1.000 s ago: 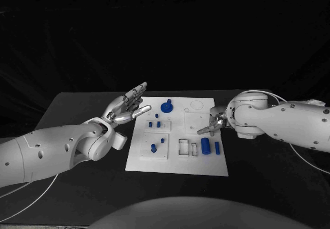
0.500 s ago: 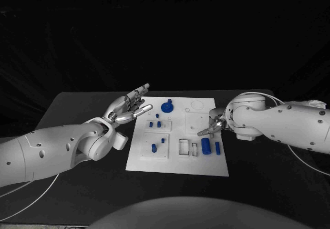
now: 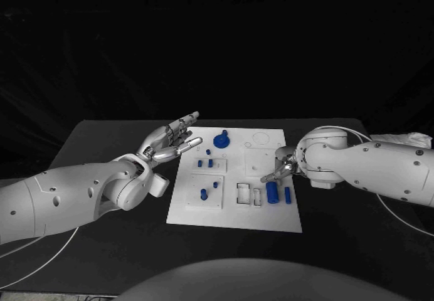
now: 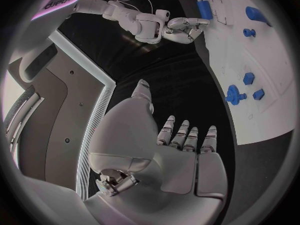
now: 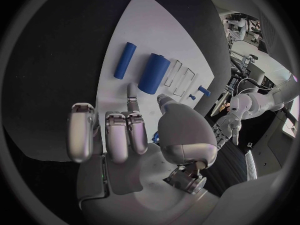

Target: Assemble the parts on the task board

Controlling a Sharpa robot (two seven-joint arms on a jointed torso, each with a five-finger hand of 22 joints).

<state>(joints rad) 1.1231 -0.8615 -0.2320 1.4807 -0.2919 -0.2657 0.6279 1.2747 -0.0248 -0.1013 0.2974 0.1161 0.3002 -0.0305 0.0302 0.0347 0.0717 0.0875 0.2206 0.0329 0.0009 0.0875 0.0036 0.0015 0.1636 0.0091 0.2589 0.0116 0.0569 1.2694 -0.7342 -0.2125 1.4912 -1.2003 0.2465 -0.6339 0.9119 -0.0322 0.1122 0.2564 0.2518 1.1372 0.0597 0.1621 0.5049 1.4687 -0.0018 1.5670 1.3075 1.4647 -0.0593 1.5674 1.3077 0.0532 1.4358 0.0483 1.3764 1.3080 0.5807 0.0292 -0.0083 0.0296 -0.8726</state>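
Hovering over the right side of the task board, my right hand has its fingers curled loosely downward, one fingertip reaching toward the white surface just short of the thick blue cylinder; nothing is between the fingers, though I cannot tell whether that tip touches the board. Just beside the thick cylinder, toward the board's right edge, lies a thinner blue rod, the two roughly parallel and apart. My left hand is raised off the board's left edge, palm facing inward, fingers spread and holding nothing. The board itself sits in the middle of the black table. Near its far edge a blue round knob-like part stands up, with small blue pegs closer to me, and a blue piece resting on a raised white block at the left. Empty rectangular slots lie next to the thick cylinder.
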